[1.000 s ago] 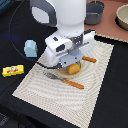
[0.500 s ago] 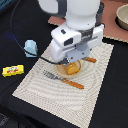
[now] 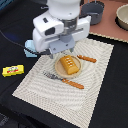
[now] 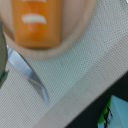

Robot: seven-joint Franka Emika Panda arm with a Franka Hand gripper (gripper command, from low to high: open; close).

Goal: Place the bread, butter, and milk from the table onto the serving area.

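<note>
Bread [image 3: 69, 65]: lying on plate [image 3: 58, 70], arm now lifted clear; gripper [image 3: 64, 47] jaws open; butter [image 3: 13, 71], milk [image 3: 31, 49] remain on tabletop [image 3: 20, 30].

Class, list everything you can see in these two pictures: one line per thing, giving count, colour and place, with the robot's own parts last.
bread: one, golden-orange, on the plate.
plate: one, tan, on the placemat.
placemat: one, cream striped, on the black table.
butter: one, yellow, on the table at the exterior view's left, off the placemat.
milk: one, pale blue, on the table, partly hidden behind the arm.
fork: one, orange handle, beside the plate.
knife: one, orange handle, by the plate's other side.
pot and bowl: one each, grey and tan, on the pinkish board.
arm: one, white, above the plate; its claw is partly visible.
</note>
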